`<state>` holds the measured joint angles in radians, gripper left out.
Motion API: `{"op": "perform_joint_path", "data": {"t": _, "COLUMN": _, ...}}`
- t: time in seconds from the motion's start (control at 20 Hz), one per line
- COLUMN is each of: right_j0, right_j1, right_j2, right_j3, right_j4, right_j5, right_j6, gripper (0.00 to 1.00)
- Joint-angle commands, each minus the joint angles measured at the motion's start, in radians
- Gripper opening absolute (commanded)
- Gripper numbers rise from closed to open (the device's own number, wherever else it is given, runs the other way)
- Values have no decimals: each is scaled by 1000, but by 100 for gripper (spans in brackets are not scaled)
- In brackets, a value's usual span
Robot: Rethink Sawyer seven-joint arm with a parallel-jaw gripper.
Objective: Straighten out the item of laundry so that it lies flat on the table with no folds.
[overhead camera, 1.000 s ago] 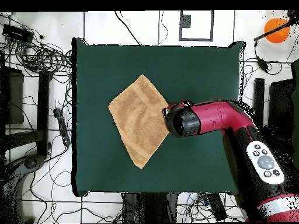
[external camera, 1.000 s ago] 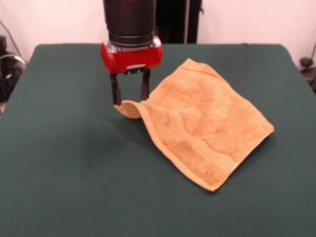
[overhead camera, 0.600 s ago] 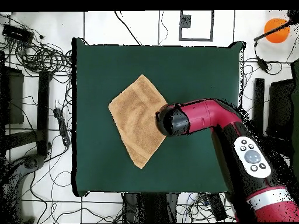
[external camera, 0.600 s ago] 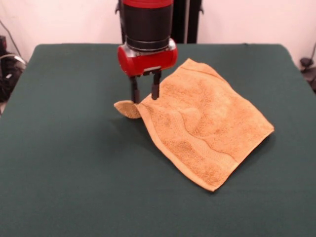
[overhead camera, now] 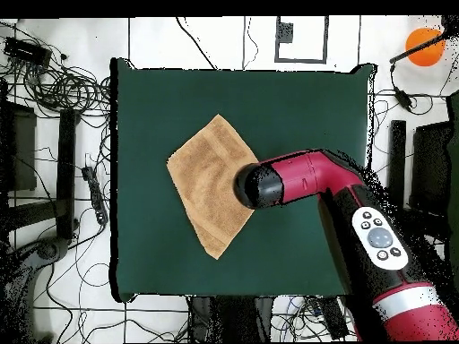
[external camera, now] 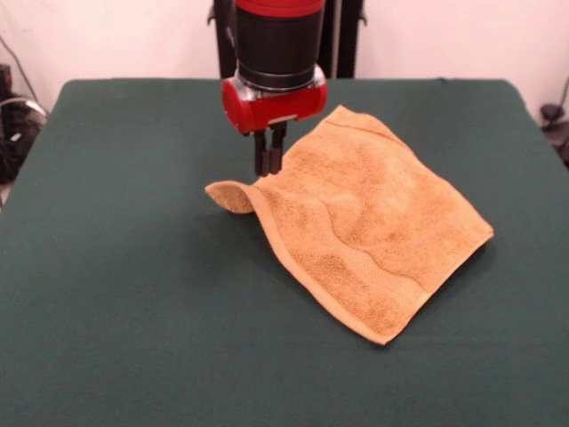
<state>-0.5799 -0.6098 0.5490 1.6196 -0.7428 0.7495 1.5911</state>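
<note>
The item of laundry [external camera: 364,222], a golden-orange terry towel, lies spread as a diamond on the green table [external camera: 116,285]. Its left corner [external camera: 229,196] is curled up and folded over, and a soft ridge runs along the near-left hem. My gripper [external camera: 269,169] hangs upright over the towel's upper-left edge, just right of the curled corner. Its fingers are pressed together and the tips touch the cloth edge; I see no fabric lifted between them. In the overhead view the towel [overhead camera: 208,184] shows on the table [overhead camera: 296,116], and the arm's wrist [overhead camera: 262,186] hides the gripper.
The green top extends widely to the left of the towel and in front of it in the front view. Cables and stands [overhead camera: 63,98] crowd the floor around the table, and an orange ball [overhead camera: 424,45] sits off its corner.
The gripper was open around the curled corner, then moved right onto the towel's edge and closed its fingers. The towel itself has kept its shape.
</note>
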Motion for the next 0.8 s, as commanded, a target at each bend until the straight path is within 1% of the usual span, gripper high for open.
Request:
{"op": "perform_joint_path", "data": {"t": 0.05, "right_j0": 18, "right_j1": 90, "right_j2": 28, "right_j3": -20, "right_j4": -40, "right_j5": 97, "right_j6": -238, "gripper": 0}}
{"op": "perform_joint_path", "data": {"t": 0.4, "right_j0": 12, "right_j1": 81, "right_j2": 30, "right_j3": -6, "right_j4": -42, "right_j5": 68, "right_j6": -217, "gripper": 0}}
{"op": "perform_joint_path", "data": {"t": 0.55, "right_j0": 22, "right_j1": 83, "right_j2": 26, "right_j3": -20, "right_j4": -49, "right_j5": 83, "right_j6": -222, "gripper": 0}}
{"op": "perform_joint_path", "data": {"t": 0.8, "right_j0": 16, "right_j1": 86, "right_j2": 30, "right_j3": -19, "right_j4": -54, "right_j5": 88, "right_j6": -236, "gripper": 0}}
